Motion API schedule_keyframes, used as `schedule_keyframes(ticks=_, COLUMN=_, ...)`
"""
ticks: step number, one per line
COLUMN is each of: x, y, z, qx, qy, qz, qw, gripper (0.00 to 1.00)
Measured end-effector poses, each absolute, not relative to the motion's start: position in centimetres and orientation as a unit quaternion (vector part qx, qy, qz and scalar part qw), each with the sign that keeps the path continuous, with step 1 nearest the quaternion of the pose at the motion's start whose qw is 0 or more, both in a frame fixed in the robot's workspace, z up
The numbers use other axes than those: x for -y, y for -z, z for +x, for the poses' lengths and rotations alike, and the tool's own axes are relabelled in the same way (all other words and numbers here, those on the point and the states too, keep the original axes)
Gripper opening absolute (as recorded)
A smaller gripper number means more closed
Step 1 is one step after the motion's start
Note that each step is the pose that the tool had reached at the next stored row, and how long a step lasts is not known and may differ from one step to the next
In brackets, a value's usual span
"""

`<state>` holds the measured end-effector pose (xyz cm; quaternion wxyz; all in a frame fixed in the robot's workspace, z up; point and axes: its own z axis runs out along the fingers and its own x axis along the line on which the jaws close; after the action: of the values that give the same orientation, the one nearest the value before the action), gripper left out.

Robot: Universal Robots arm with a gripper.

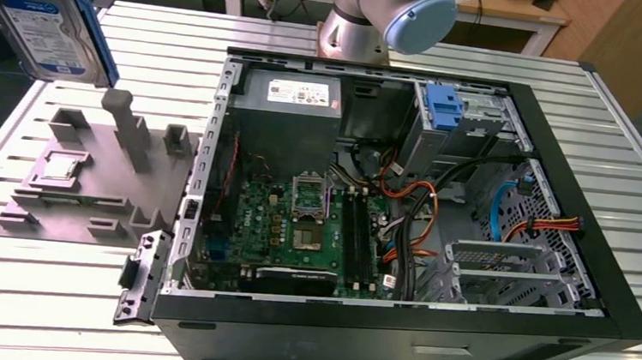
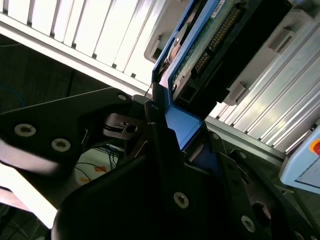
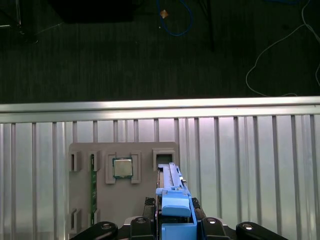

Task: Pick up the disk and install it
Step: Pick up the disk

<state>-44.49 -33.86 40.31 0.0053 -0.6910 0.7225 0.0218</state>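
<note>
The disk [image 1: 47, 25], a silver drive with a white-and-blue label in a blue carrier, hangs upright in the air at the exterior view's far upper left, above the grey fixture [image 1: 80, 182]. In the first wrist view the disk's blue carrier edge [image 3: 175, 210] sits between my black gripper [image 3: 175, 222] fingers, directly over the fixture's slot. The second wrist view shows the carrier and the disk's green circuit board [image 2: 200, 50] clamped in the gripper [image 2: 175, 135]. The gripper is shut on the disk.
An open computer case [image 1: 412, 196] lies on the slatted aluminium table [image 1: 601, 116], with a blue-latched drive bay [image 1: 443, 108] at its back. The fixture holds a processor chip [image 3: 122, 167] and a memory stick [image 3: 92, 182]. The arm's base [image 1: 363, 20] stands behind the case.
</note>
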Motion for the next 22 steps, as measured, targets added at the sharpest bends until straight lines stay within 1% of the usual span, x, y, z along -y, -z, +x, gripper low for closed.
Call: schedule_keyframes(ticks=22, x=33.86, y=-41.26, z=-44.49, qx=-0.723, qy=-0.022, qz=-0.691, qw=0.005, gripper=0.37)
